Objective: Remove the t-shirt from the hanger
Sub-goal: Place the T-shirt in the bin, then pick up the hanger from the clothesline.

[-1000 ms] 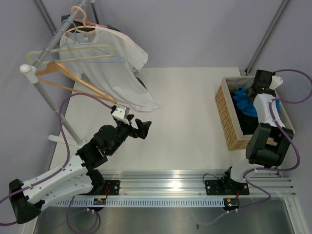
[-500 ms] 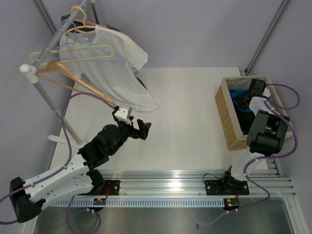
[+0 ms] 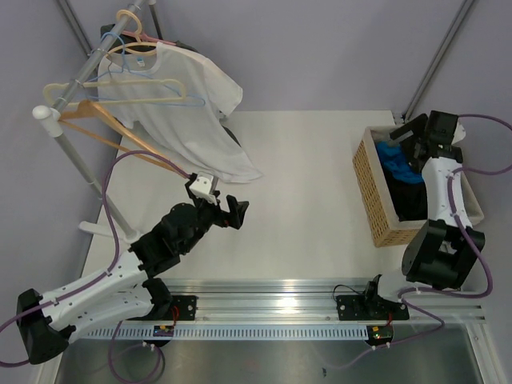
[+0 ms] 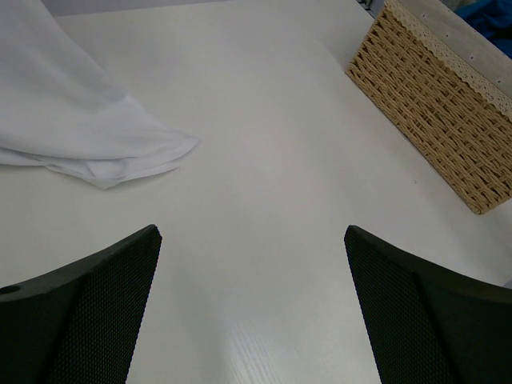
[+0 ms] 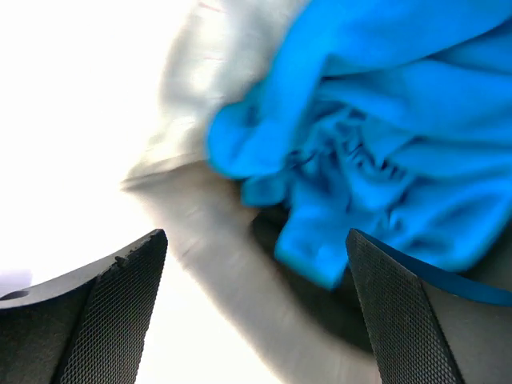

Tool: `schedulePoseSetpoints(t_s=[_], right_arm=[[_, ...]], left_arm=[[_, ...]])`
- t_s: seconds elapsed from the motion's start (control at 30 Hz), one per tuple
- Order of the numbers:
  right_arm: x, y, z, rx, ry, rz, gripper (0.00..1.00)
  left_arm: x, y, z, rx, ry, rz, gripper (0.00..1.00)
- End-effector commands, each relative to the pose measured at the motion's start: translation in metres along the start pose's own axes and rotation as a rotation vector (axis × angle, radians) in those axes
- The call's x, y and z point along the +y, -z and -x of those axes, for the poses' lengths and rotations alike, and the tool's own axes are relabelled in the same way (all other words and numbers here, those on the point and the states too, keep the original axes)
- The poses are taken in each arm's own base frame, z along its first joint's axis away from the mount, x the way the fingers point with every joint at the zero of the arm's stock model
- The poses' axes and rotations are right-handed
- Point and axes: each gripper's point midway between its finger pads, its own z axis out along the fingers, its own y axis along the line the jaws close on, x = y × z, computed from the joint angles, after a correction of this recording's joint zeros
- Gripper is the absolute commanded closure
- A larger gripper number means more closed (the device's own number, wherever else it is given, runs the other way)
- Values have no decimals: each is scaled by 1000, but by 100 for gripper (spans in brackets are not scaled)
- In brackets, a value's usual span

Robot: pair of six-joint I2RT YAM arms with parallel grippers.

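White tabletop (image 3: 320, 176) is filling most of what I am looking at, with grey walls closing it in behind. At the far left corner a clothes rail (image 3: 84, 76) is standing over the table edge and carrying several hangers. The white t-shirt (image 3: 188, 112) is hanging from it on a hanger (image 3: 130, 24). Only that hanger's hook is showing above the collar, so I cannot say for sure which of the crowded hooks belongs to it. The shirt's lower hem is drooping down and seems to be resting on the table (image 4: 264, 184), bunched in a soft fold (image 4: 80, 136). A bare wooden hanger (image 3: 120, 132) is hanging just beside it.

Over at the right edge a wicker basket (image 3: 372, 192) is sitting with a bright blue garment (image 3: 398, 164) and something dark inside.

The left gripper (image 3: 232, 210) is hovering well above the table near the shirt's hem but apart from it, its fingers (image 4: 96, 304) spread wide and holding nothing. The right gripper (image 3: 412, 130) is poised over the far end of the basket. Its fingers (image 5: 104, 304) are also standing wide apart above the blue cloth (image 5: 384, 160), with nothing between them.

As for this shirt, I would say nothing is done yet. It is fully on its hanger, no gripper is touching it, and the grasp, the pull off the hanger and the putting away are all waiting.
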Motion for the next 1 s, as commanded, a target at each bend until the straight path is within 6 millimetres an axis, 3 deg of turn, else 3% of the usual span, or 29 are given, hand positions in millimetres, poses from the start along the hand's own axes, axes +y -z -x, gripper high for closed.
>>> schedulePoseSetpoints(t_s=[0.0, 0.1, 0.2, 0.23, 0.27, 0.3, 0.33, 0.37, 0.4, 0.43, 0.47, 0.53, 0.57, 0.6, 0.67, 0.7, 0.77, 0.8, 0.83, 0.87, 0.9, 0.97], right_arm=[[38, 70, 42, -118, 17, 106, 1], [77, 118, 45, -145, 57, 287, 1], [104, 149, 25, -169, 95, 451, 1], [123, 158, -6, -131, 142, 522, 1], [121, 148, -38, -79, 167, 540, 1], [134, 162, -52, -72, 184, 622, 1], [147, 174, -94, 9, 232, 698, 0], [132, 162, -130, 86, 238, 689, 1], [144, 182, -136, 56, 236, 800, 0], [141, 185, -154, 79, 243, 840, 0], [134, 185, -184, 126, 272, 869, 1], [136, 196, -195, 126, 308, 917, 0], [136, 201, -205, 153, 315, 930, 0], [139, 207, -212, 184, 301, 950, 1], [146, 224, -227, 246, 278, 1006, 0], [151, 237, -241, 272, 289, 1041, 1], [151, 243, -252, 264, 314, 1056, 0], [150, 242, -257, 215, 356, 1049, 0], [149, 237, -259, 167, 391, 1033, 1], [145, 227, -261, 106, 422, 999, 0], [139, 210, -259, 3, 440, 903, 1], [131, 191, -257, -47, 449, 832, 0]], left_arm=[[-7, -1, 25, -67, 38, -4, 1], [-10, -3, 25, -57, 46, -12, 1], [-19, -5, 20, -24, 69, -51, 1], [-22, -5, 21, -17, 89, -59, 1], [-24, -7, 19, -10, 96, -63, 1], [-23, -10, 15, 1, 93, -54, 1], [-22, -11, 15, 4, 93, -45, 1], [-19, -13, 16, 2, 87, -26, 1], [-18, -17, 16, 6, 79, -10, 1], [-14, -18, 10, 34, 62, 17, 1], [-14, -20, 24, 12, 68, 34, 1], [-20, -26, 31, 24, 53, 30, 1], [-26, -26, 59, -21, 69, 27, 1], [-26, -32, 65, -18, 74, 51, 1], [-14, -35, 95, -86, 101, 162, 1], [-16, -40, 122, -133, 128, 196, 2], [-5, -42, 153, -208, 147, 303, 2], [-4, -47, 180, -263, 130, 356, 2], [-3, -49, 194, -286, 114, 382, 1], [-2, -52, 204, -302, 89, 410, 1], [-4, -51, 228, -346, 57, 425, 1], [2, -67, 229, -357, 8, 494, 1]])
